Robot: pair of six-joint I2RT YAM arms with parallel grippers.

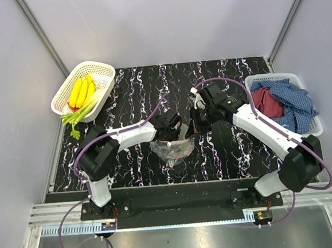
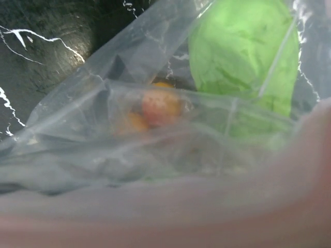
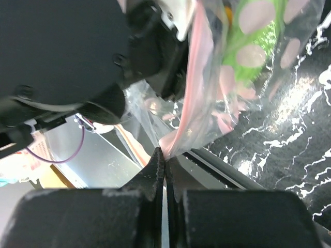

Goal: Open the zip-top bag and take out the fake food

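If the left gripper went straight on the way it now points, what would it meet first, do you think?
Most likely the clear wall of the zip-top bag, which fills the left wrist view close ahead; just behind it sit a green piece and orange-red pieces of fake food. Depth is unclear.

the table (image 1: pixel 225 148) is black, marbled with white and faint purple veins. the bag (image 1: pixel 171 149) is clear, printed with pale pink round dots (image 3: pixel 253 54), and has a pink strip (image 3: pixel 194 82) along one edge. inside it show a bright green piece (image 2: pixel 243 57) and an orange-red piece (image 2: pixel 160 106). the left basket (image 1: pixel 92 64) is white mesh, holding yellow bananas (image 1: pixel 82 91), a green-and-white leek (image 1: pixel 81 112) and a red piece (image 1: pixel 72 107). the right basket (image 1: pixel 269 77) is white, with a blue checked cloth (image 1: pixel 295 99) and a dark red cloth (image 1: pixel 266 103). the arms (image 1: pixel 258 122) are white with black joints; their cables (image 1: pixel 61 238) are purple. the walls (image 1: pixel 158 27) are pale grey.
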